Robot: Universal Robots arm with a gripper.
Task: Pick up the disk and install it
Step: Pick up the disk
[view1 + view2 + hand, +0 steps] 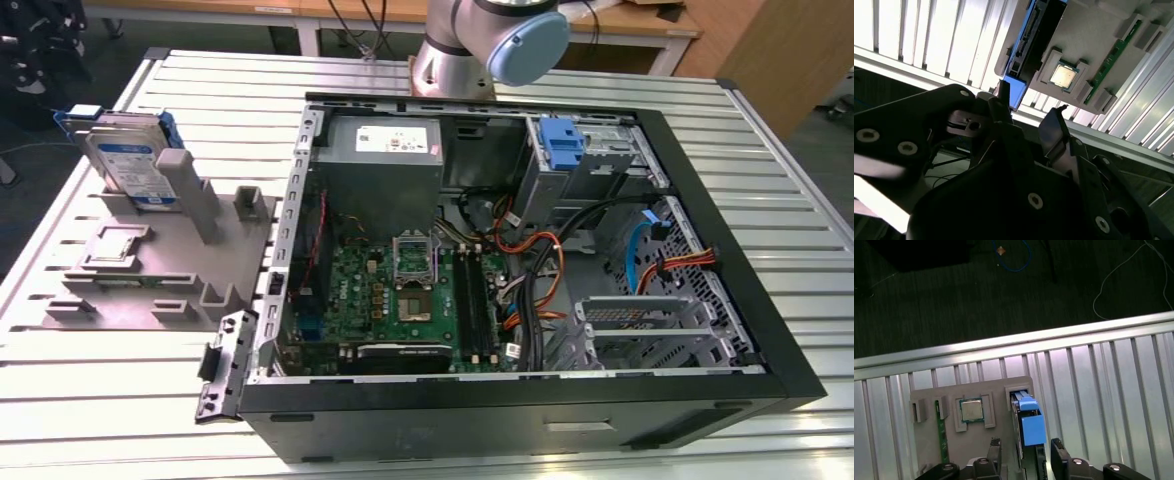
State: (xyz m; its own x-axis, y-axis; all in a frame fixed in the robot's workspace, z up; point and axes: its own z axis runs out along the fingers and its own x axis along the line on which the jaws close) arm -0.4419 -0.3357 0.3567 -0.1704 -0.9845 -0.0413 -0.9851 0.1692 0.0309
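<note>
Exterior view's left, upper part of frame: disk (127,160) stands on edge in a slot of a grey fixture (147,265), long axis upright, labelled broad face turned toward the lower left of the frame, blue carrier along its far edge. Fixture sits on the slatted metal surface (107,400). Centre to the exterior view's right: open computer case (534,395) lying flat. Inside it are the motherboard (400,290), a grey power-supply box (380,140) at the back, and further right a bare blue bracket (561,140) in the drive bay. Arm (487,40) rises at the top edge behind the case. First wrist view looks straight down on the disk (1031,427): thin top edge and blue tab only, label face not visible. End effector (1025,442) is part open, one finger on each side of the disk, the gap clearly wider than the disk's thickness. It holds nothing; no contact seen, and its height over the disk cannot be told. Beside the disk, the same fixture (984,390) carries a processor chip (971,410) and a green memory stick (943,432). Dark floor (954,290) with a loose blue cable (1019,260) lies past the surface's edge. Second wrist view shows the end effector (1029,100) from close behind, fingers apart, with the disk (1023,42) beyond them as a dark slab edged in blue.
</note>
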